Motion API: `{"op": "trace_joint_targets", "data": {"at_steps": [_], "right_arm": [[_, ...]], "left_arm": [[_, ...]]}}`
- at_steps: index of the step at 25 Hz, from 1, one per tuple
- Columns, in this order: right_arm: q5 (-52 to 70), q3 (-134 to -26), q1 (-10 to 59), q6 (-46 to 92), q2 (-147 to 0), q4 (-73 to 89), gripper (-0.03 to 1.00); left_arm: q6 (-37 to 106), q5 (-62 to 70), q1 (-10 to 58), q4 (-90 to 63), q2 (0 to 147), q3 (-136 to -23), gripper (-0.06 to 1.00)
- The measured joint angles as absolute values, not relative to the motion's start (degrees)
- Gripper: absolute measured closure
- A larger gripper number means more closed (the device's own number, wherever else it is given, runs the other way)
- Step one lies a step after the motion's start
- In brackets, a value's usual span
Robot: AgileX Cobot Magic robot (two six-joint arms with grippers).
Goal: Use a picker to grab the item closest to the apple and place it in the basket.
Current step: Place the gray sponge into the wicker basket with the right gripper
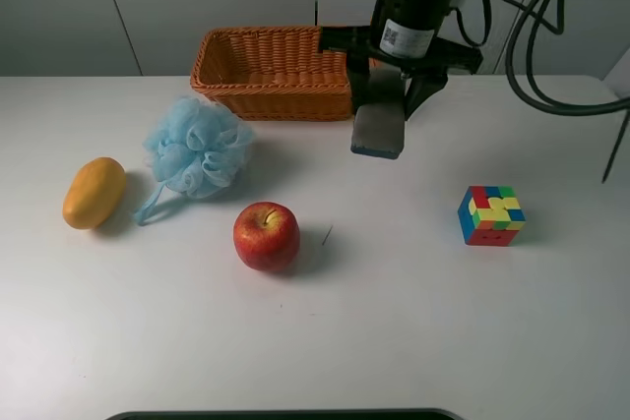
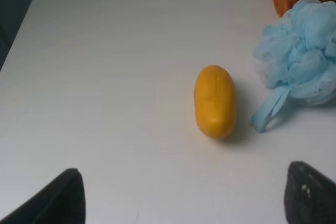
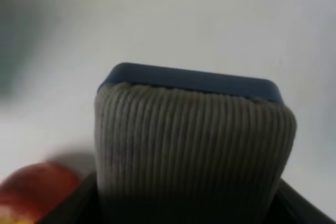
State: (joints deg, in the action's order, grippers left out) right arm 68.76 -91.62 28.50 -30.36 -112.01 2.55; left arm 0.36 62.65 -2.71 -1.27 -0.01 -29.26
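Observation:
A red apple lies on the white table, front of centre. My right gripper is shut on a grey ribbed pad with a blue backing and holds it above the table, just in front of the right end of the wicker basket. In the right wrist view the pad fills the lower middle of the frame, with the apple blurred to its left. My left gripper is open and empty over the table's left part, and does not show in the exterior view.
A blue mesh bath puff lies up and left of the apple. A yellow mango lies at the far left. A coloured puzzle cube sits at the right. Black cables hang at the back right.

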Motion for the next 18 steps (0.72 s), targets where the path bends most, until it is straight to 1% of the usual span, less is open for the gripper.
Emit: {"op": "trace_joint_targets", "data": {"at_steps": [4,8,12,18], "right_arm": [[67.9,-98.1,28.5,-27.7,-112.7,-0.6,0.54],[64.9,-106.2,28.5,-24.7,-116.7,-2.5,0.54],[59.7,-113.8,28.5,-21.4,-122.3,-2.7,0.54],[49.4,-121.4,28.5,-20.0,-129.3,-5.2,0.54]], "left_arm": [[0.4,62.6,-2.7,-1.3,0.0,-29.3,0.22],[0.4,62.6,-2.7,-1.3,0.0,-29.3,0.22],[0.4,62.6,-2.7,-1.3,0.0,-29.3,0.22],[0.4,62.6,-2.7,-1.3,0.0,-29.3,0.22]]}}
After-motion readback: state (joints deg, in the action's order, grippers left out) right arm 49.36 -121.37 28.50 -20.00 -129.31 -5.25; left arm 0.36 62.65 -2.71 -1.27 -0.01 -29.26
